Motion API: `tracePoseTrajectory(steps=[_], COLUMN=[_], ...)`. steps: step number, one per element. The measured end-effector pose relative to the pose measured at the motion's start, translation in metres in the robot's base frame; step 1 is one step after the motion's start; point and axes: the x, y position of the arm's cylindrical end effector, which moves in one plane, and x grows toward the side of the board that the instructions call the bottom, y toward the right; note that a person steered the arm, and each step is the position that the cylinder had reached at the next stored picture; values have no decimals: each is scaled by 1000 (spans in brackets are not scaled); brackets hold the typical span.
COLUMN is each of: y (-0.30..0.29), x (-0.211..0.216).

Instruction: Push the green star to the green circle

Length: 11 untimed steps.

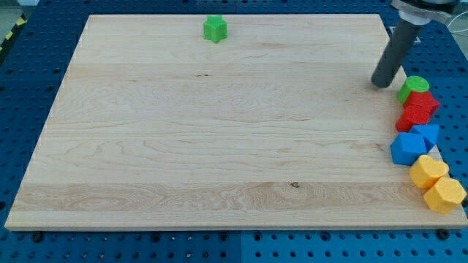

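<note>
The green star [215,28] sits near the view's top edge of the wooden board [183,146], left of centre. The green circle [414,87] lies at the view's right edge of the board, at the top of a column of blocks. My tip [381,83] rests on the board just left of the green circle, a small gap apart, and far to the right of the green star.
Below the green circle along the right edge sit two red blocks [418,109], two blue blocks [412,146] and two yellow blocks [436,183], packed together. A blue pegboard [29,95] surrounds the board.
</note>
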Motion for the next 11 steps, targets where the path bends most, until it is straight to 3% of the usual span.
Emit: tracePoseTrajectory(steps=[3,5,6,8,10,11], y=[-186,-334,-370,-291,-201,-213], x=[-12,-76,-124,-154,-148,-142])
